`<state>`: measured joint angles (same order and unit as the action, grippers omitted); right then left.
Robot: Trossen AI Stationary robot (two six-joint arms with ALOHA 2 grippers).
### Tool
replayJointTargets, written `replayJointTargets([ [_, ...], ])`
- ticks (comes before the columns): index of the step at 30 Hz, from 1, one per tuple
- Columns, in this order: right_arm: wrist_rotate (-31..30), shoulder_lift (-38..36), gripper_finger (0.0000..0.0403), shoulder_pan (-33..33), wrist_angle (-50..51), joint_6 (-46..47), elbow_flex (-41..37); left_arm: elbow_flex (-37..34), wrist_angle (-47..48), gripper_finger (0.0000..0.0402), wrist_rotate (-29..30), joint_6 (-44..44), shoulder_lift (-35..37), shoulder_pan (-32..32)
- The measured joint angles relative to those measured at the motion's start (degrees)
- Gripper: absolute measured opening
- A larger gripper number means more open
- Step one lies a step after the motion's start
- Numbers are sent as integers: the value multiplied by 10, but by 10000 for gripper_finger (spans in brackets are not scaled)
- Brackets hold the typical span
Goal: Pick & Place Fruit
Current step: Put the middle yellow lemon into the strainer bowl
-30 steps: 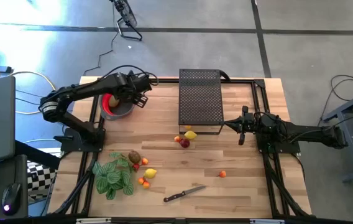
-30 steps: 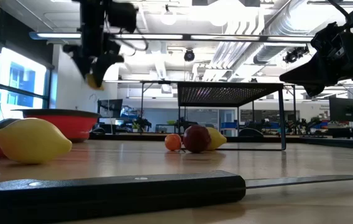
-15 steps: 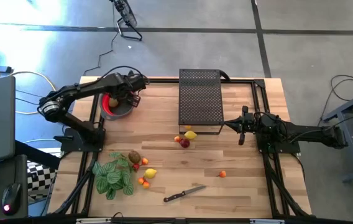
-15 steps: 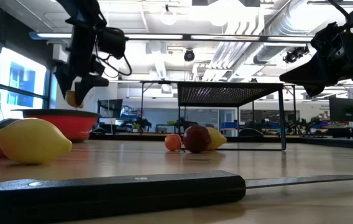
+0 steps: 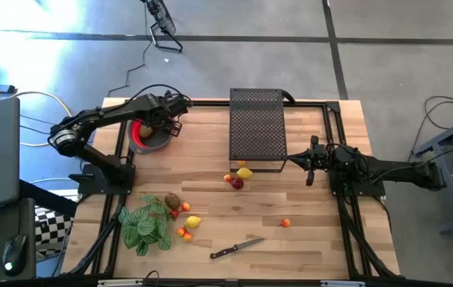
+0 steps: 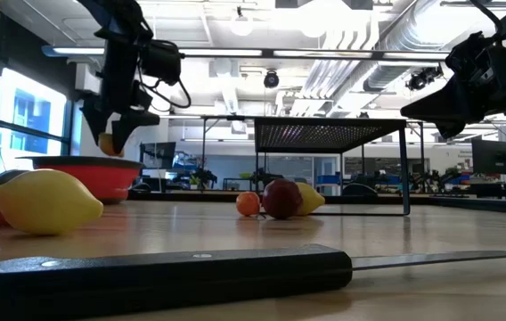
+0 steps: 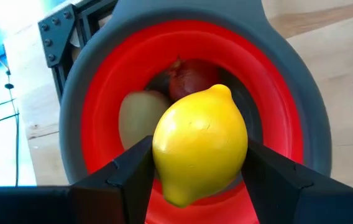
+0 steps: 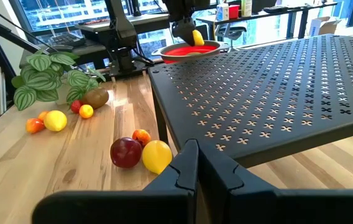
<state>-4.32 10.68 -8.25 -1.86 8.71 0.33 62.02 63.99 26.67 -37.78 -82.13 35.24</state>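
Observation:
My left gripper is shut on a yellow lemon just above the red bowl with a grey rim, at the table's far left. A red onion and a pale brownish piece lie in the bowl. Loose fruit lies on the table: a lemon, an apple, a kiwi, another lemon and small orange ones. My right gripper is shut at the table's right side, holding nothing. My left gripper pinches the lemon by its two opposite sides between its two fingers. The fingers slant steeply down from above. The lemon hangs clear over the bowl's hollow, its pointed tip turned away from the gripper.
A black perforated stand sits at the far middle of the table. A green striped plant is at the near left. A black-handled knife lies near the front edge.
My left gripper has gone down and toward the table's left edge with the lemon, coming over the red bowl, and has then kept still. The lemon stays in the hold.

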Motion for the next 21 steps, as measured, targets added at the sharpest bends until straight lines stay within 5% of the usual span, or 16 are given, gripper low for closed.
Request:
replayJointTargets([
  [21,0,0,2,0,0,0,0,0,-24,204,-4,0,-1,0],
])
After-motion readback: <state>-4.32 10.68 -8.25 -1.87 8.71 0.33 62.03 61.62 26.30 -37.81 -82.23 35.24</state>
